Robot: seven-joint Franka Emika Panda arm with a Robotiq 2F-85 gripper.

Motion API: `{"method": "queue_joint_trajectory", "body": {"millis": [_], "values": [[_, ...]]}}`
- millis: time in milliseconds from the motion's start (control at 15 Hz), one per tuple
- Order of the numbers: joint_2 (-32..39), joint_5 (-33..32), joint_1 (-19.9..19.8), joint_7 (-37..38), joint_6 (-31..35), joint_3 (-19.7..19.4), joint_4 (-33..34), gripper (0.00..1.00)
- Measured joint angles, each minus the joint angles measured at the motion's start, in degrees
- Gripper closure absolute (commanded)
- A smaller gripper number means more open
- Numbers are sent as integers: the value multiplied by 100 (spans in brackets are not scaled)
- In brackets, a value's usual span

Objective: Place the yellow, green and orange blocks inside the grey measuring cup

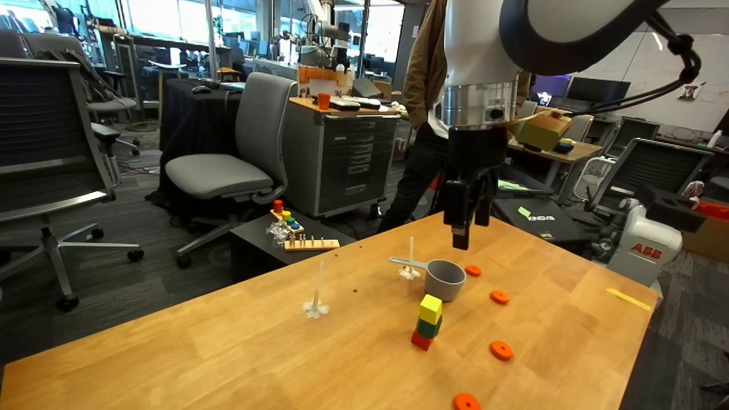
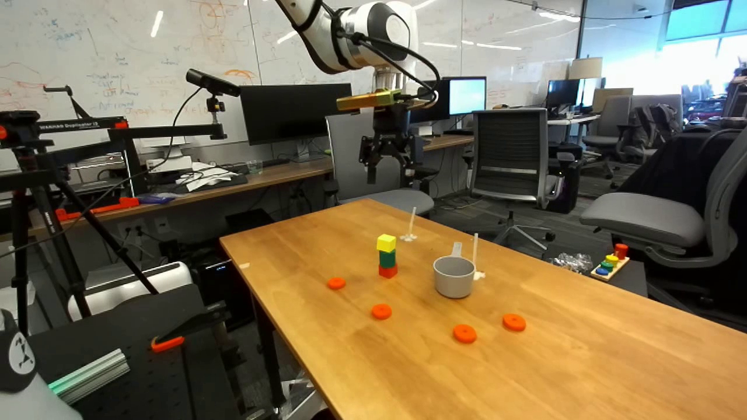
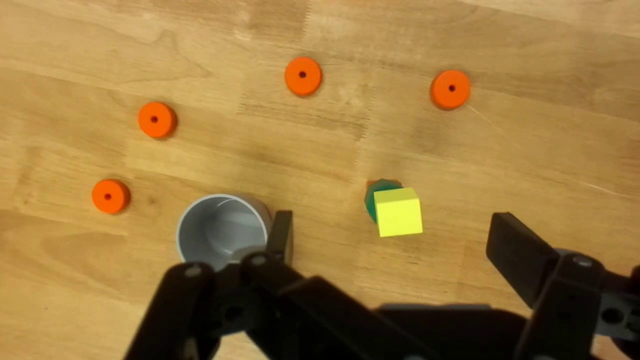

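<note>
The gripper [image 1: 472, 230], spread wide and empty, should centre over the yellow block [image 3: 398, 215] below it, descend straight and pinch that alone, leaving the green block [image 2: 387, 259] undisturbed.

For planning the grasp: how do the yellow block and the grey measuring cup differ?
The yellow block is a cube; the grey measuring cup is round, hollow and handled. The block is smaller than the cup. The block tops a stack; the cup stands on the table. Neither is gripped.
</note>
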Motion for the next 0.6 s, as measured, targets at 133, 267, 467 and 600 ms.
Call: {"method": "queue_joint_trajectory", "body": {"millis": [133,267,467,600], "values": [[0,0,-10,0,-5,-3,21,0],[1,0,-10,-36,-2,-5,24,0],[108,-4,7,-54,15,-6,18,0],[270,-8,29,-56,38,-6,34,0]]}}
